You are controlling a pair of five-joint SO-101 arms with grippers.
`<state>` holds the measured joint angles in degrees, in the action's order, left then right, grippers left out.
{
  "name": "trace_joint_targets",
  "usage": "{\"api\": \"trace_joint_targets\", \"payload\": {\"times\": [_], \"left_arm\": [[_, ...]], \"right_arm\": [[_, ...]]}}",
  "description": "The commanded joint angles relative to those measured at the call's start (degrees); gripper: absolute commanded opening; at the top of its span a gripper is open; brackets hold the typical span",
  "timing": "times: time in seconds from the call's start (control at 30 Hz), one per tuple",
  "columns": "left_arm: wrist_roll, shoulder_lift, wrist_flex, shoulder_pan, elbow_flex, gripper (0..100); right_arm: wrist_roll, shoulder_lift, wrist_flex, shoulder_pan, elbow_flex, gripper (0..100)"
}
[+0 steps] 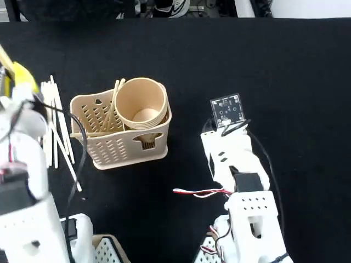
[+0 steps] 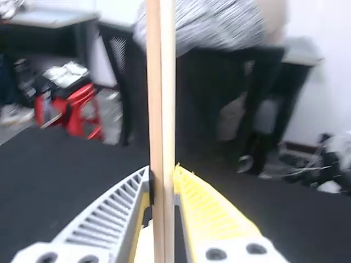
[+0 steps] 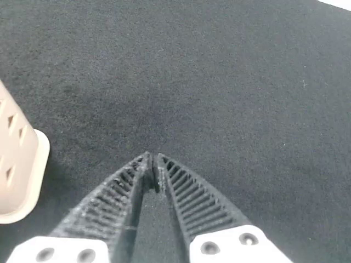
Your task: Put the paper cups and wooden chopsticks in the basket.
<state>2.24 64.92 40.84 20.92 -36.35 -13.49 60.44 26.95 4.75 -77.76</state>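
Wooden chopstick [image 2: 166, 82], pale and straight, stands clamped in the left tool [image 2: 162, 171] (right tool [image 3: 152, 160] pinched together).

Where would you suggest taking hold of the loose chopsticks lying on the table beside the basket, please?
Grip the chopsticks near mid-length, coming straight down from above with the jaws closing across their thin width. They lie flat on the table, fanned lengthwise beside the basket, so a side approach would probably not get under them.
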Motion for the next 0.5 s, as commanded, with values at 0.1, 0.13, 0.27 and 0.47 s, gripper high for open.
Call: {"api": "trace_joint_targets", "payload": {"times": [0.1,0.13,0.27,0.47], "left_arm": [[0.5,20.7,-1.6,-12.9,-7.3,3],[0.5,22.9,-3.2,-14.6,-9.1,3],[0.5,27.7,-10.5,-18.9,-18.2,3],[0.6,27.6,-16.7,-19.4,-32.4,3]], "right_arm": [[-0.5,0.5,-1.1,-0.5,0.5,1.3],[-0.5,0.5,-1.1,-0.5,0.5,1.3],[-0.5,0.5,-1.1,-0.5,0.5,1.3],[-0.5,0.5,-1.1,-0.5,0.5,1.3]]}}
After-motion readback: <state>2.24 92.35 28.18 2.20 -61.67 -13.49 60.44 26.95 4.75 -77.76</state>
